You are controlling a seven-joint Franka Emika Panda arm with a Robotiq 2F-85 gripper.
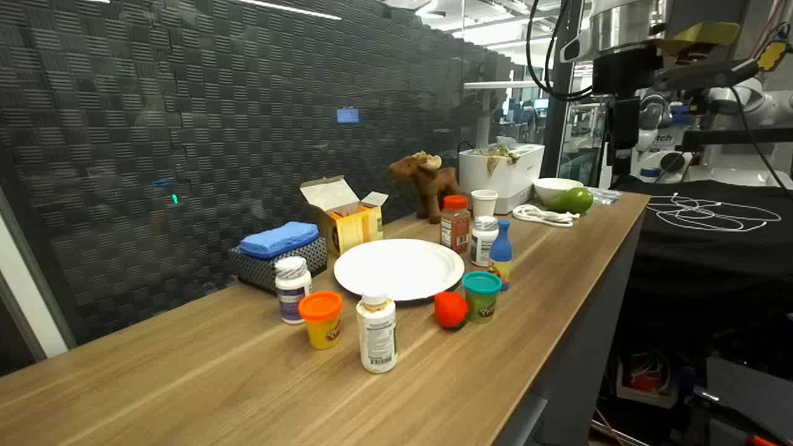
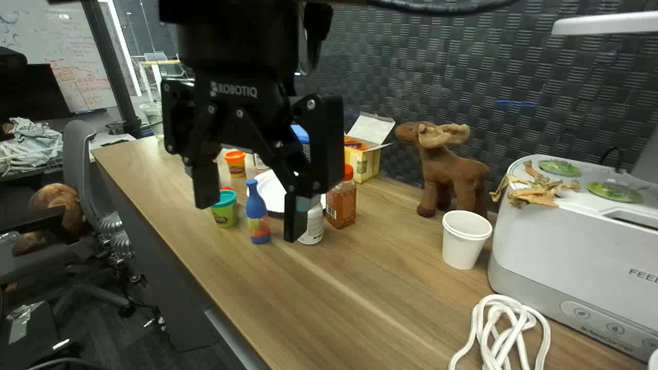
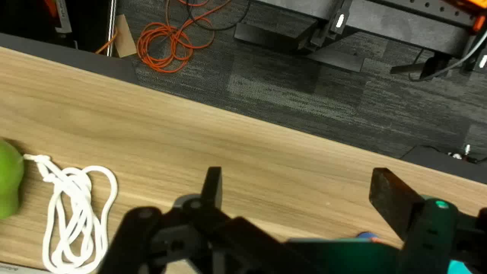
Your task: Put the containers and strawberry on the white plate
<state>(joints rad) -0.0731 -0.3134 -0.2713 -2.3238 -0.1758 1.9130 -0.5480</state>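
The white plate (image 1: 399, 269) lies on the wooden table, and the containers stand around it. Along its near side are a white-lidded jar (image 1: 293, 294), an orange-lidded cup (image 1: 322, 321) and a white bottle (image 1: 376, 337). The red strawberry (image 1: 450, 310) rests beside the teal-lidded tub (image 1: 482, 300). Farther along stand the blue bottle (image 1: 500, 251), a white pill bottle (image 1: 483, 243) and the red-capped brown bottle (image 1: 455, 228). My gripper (image 2: 250, 221) hangs above the table, away from them all. Its jaws are wide open with table and the blue bottle's top visible between the fingertips in the wrist view.
A patterned box with a blue block (image 1: 279, 240) and an open yellow carton (image 1: 353, 226) sit behind the plate. A plush moose (image 2: 447, 167), paper cups (image 2: 465, 239), a white appliance (image 2: 576, 246), white rope (image 3: 74, 213) and a green fruit (image 3: 8, 179) occupy the other end.
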